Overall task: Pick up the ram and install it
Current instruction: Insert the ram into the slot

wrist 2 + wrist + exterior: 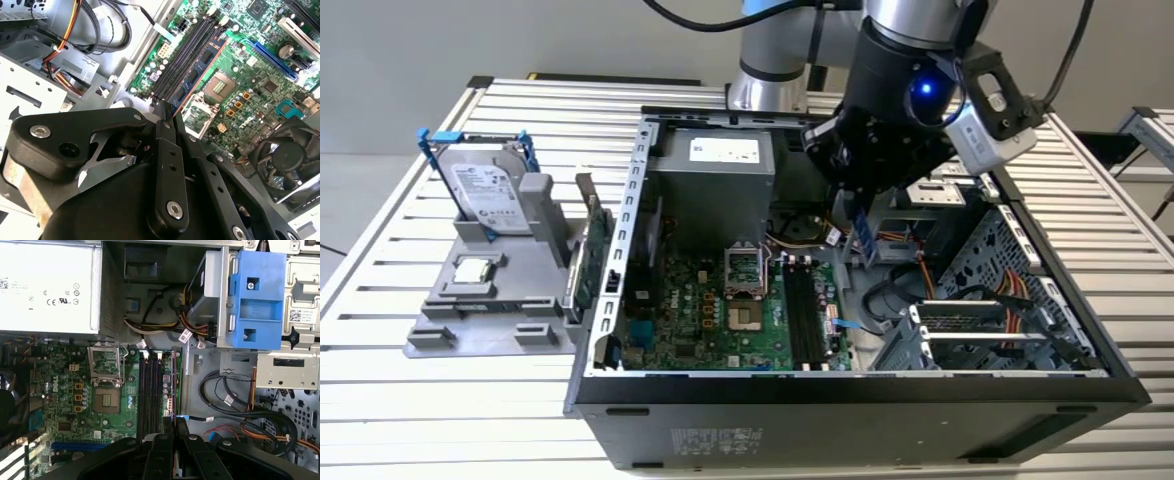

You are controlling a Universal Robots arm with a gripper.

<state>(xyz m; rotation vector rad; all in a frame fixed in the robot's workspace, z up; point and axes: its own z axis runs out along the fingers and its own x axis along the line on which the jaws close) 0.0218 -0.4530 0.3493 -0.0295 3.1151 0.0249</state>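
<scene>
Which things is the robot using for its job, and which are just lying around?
For the job: the ram, held in the gripper; the black memory slots.
Just lying about: the hard drive, the green expansion card, the grey stand.

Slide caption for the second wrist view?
Gripper clamps the ram above the motherboard, its length running parallel to the black memory slots.

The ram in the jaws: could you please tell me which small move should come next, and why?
Probably a slow descent, keeping the ram parallel to the black slots. The gripper has its jaws shut on it, and it hangs above the motherboard, along the slots but not seated.
</scene>
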